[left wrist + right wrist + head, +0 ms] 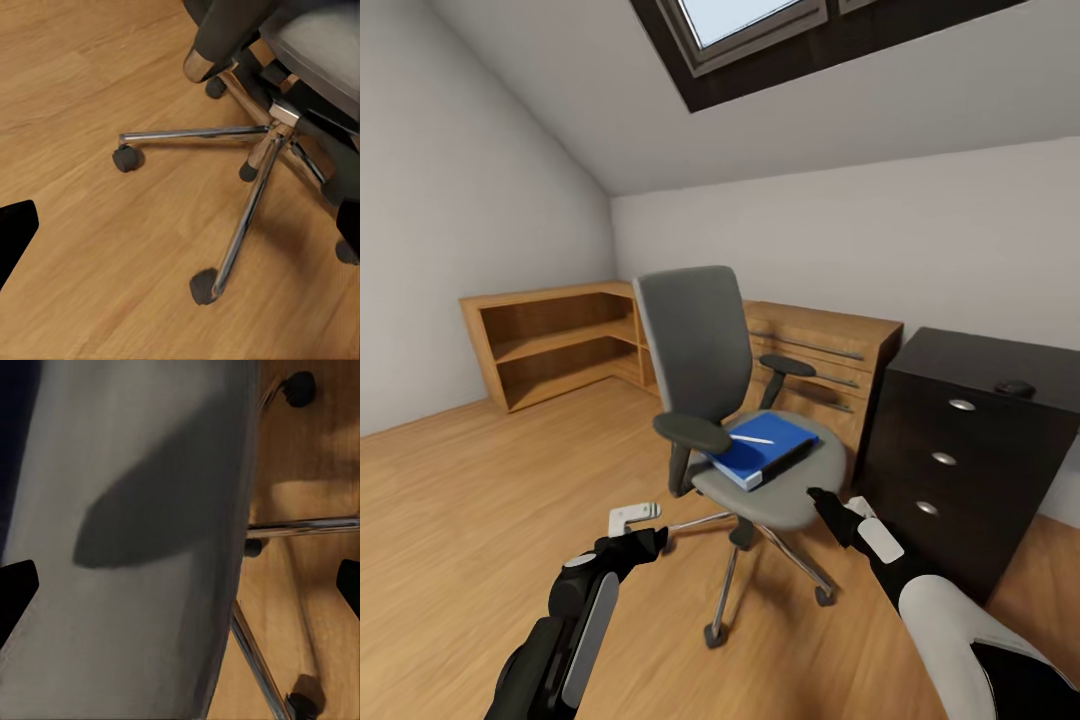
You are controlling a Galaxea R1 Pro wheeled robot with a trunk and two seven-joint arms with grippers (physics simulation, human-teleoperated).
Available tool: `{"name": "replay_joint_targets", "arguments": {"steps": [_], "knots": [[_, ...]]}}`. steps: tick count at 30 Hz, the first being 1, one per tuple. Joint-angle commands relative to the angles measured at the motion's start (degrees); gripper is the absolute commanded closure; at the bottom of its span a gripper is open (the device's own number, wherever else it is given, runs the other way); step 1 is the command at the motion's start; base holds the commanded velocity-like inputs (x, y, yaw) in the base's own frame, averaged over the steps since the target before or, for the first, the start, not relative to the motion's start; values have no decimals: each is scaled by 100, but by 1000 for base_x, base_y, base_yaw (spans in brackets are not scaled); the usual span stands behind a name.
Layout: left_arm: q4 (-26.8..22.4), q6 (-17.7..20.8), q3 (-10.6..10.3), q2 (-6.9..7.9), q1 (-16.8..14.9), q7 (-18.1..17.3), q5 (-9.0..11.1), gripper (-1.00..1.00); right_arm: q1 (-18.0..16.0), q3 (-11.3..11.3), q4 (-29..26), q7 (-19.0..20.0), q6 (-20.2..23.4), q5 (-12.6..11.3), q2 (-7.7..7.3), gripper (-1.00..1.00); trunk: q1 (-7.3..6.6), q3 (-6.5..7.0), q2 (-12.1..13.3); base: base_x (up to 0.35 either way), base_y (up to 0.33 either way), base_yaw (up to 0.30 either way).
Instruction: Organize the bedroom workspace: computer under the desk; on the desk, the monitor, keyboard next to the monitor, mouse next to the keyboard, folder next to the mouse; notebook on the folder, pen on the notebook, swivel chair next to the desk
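Wooden drawer chest (830, 365) stands behind swivel chair (705, 370), beside dark drawer unit.

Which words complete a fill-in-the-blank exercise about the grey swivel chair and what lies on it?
1. The flat blue folder lies on the grey swivel chair's ____.
2. The thin whitish pen rests on top of the ____.
3. The chair stands on a ____ floor.
4. The dark drawer unit shows ____ knobs.

Missing words: seat; folder; wooden; three
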Motion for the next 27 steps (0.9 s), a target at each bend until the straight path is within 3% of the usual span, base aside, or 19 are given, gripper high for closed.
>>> {"name": "replay_joint_targets", "arguments": {"steps": [1, 12, 27], "knots": [[-7, 21, -5, 0, -3, 51, 61, -100, 2, -29, 10, -4, 33, 49, 2, -100, 3, -7, -1, 236, -34, 0], [-7, 22, -5, 0, -3, 34, 61, -100, 2, -31, 8, -5, 32, 52, 4, -100, 3, -7, -1, 213, -4, 1], [-7, 29, -5, -6, -3, 34, 61, -100, 2, -31, 16, 3, 32, 52, 7, -100, 3, -7, -1, -15, 0, 87]]}}
